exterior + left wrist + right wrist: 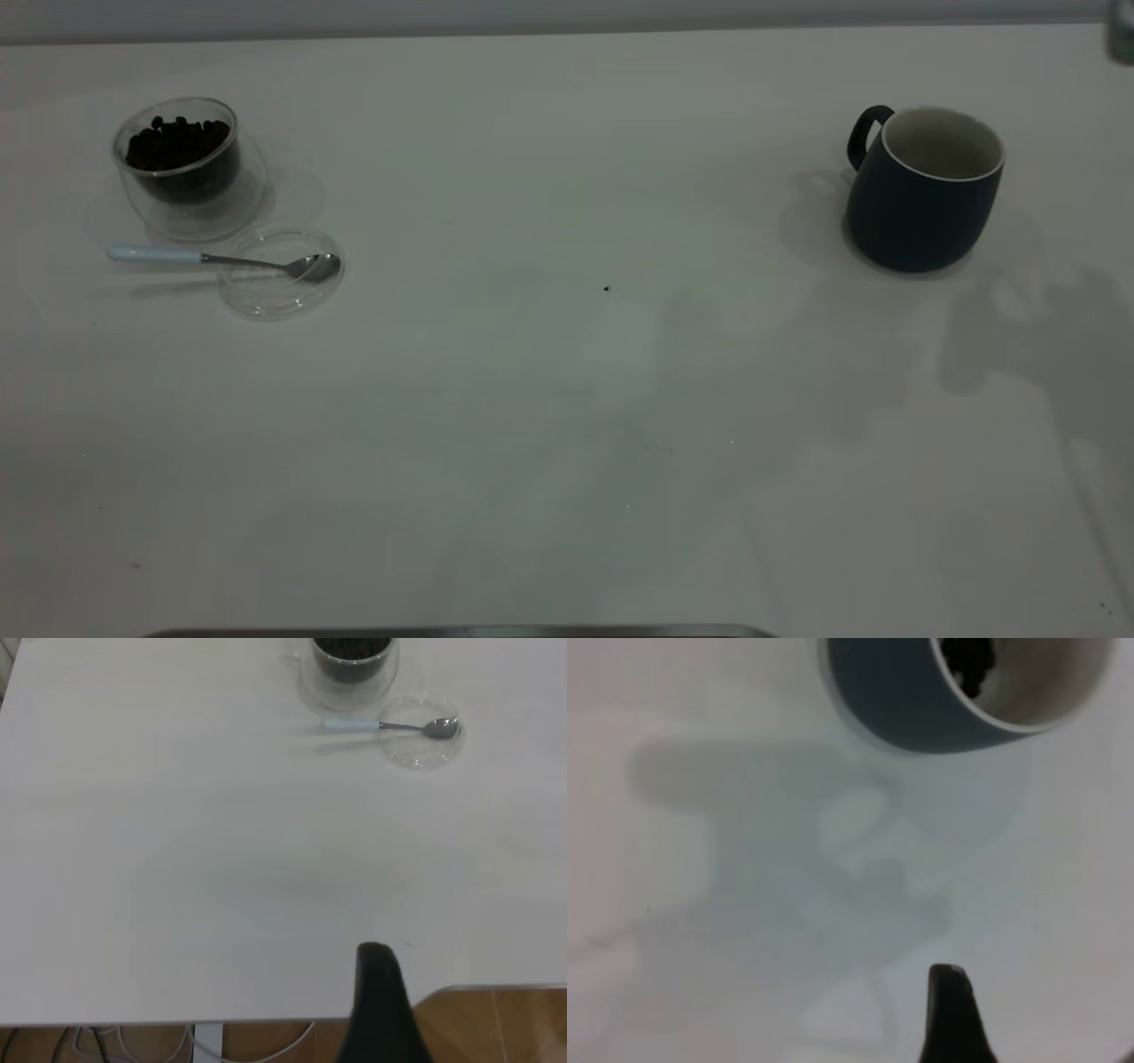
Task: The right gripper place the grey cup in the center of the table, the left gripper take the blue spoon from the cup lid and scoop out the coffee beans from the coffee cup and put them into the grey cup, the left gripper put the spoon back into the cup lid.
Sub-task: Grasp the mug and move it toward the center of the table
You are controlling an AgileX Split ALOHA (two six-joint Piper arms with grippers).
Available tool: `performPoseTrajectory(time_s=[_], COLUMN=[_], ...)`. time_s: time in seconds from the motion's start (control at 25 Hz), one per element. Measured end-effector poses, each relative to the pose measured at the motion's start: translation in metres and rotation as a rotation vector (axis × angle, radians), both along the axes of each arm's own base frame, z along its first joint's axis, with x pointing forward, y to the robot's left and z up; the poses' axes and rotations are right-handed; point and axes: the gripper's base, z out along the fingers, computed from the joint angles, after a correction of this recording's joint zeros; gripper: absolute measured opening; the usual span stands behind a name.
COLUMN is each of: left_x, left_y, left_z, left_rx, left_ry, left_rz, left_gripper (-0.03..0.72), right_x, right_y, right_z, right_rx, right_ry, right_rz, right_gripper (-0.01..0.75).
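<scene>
Nothing handled yet; first step pending. The grey cup [921,190] stands upright at the right of the exterior frame, handle toward upper left, well apart from the middle of the desk [567,399]. In the right wrist view something dark shows inside the cup; in the exterior view it looks empty. At upper left stands the coffee cup [186,164], filled with coffee beans [177,142]. Just below it lies the cup lid [282,273], flat on the desk, with the blue spoon [221,259] resting across it: bowl inside the lid, pale handle sticking out leftward over the rim. Only a sliver of the right arm shows in the exterior frame, at the top-right corner. Each wrist view shows only one dark fingertip of its own gripper, left gripper [381,992] and right gripper [950,1010], so I cannot tell whether either is spread or pressed together. Judgement: next move calls for the right gripper to reach the cup, take it by rim or handle, and carry it leftward to the desk's centre.
</scene>
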Motion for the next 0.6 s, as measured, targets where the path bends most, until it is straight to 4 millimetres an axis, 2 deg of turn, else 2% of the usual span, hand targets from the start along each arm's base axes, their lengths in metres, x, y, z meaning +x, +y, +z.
performPoseTrajectory(time_s=[0.32,0.6], left_x=[0.000,0.000], left_y=[0.000,0.000], left_z=[0.000,0.000], left_rx=[0.000,0.002], left_ry=[0.000,0.000], left_rz=[0.000,-0.001], left_gripper=[0.592,0.592], right_x=[0.051,0.081], right_y=[-0.001,-0.001], right_z=[-0.043,-0.060], right_rx=[-0.062,-0.109], right_ry=[0.115,0.107], right_rz=[0.099,0.183], right_gripper=[0.459,0.459])
